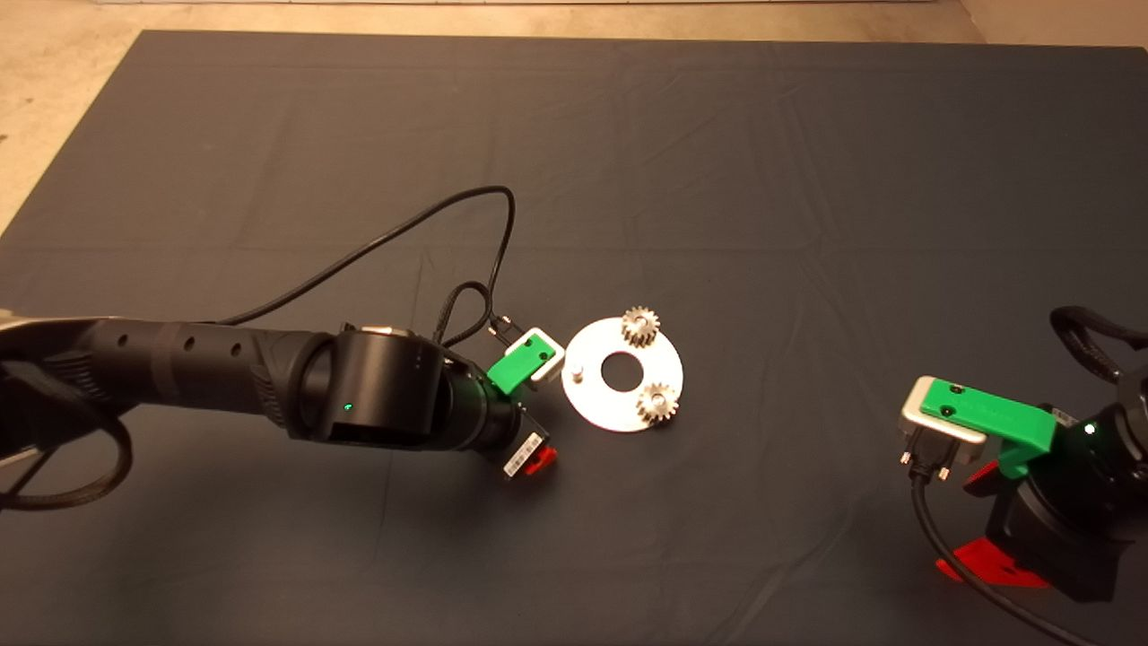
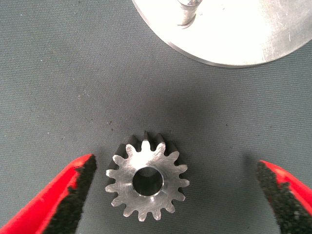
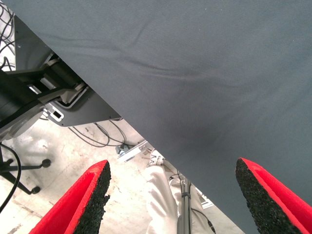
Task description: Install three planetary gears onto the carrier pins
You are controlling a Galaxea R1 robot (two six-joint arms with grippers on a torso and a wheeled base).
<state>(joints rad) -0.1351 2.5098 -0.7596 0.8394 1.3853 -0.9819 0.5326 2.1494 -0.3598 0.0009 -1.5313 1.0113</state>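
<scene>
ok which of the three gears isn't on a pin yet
The gear lying flat on the mat between the left gripper's open jaws. The other two gears sit on the round plate.

Robotics lab or test workshop, not a home. Counter [image 1: 807, 135] draped in a dark wrinkled mat [image 1: 269, 135], bare beige concrete floor [image 1: 54, 81] at 10 o'clock of the head view. Right wrist view shows past the counter edge: loose cables [image 3: 92, 136] on the floor, grey metal equipment frame [image 3: 58, 97], a wheeled stand base [image 3: 24, 168], a person's leg in light trousers [image 3: 163, 200] (standing close by). Machined plate [image 1: 622, 395] with gears [image 1: 640, 327] at centre fits an assembly bench.
</scene>
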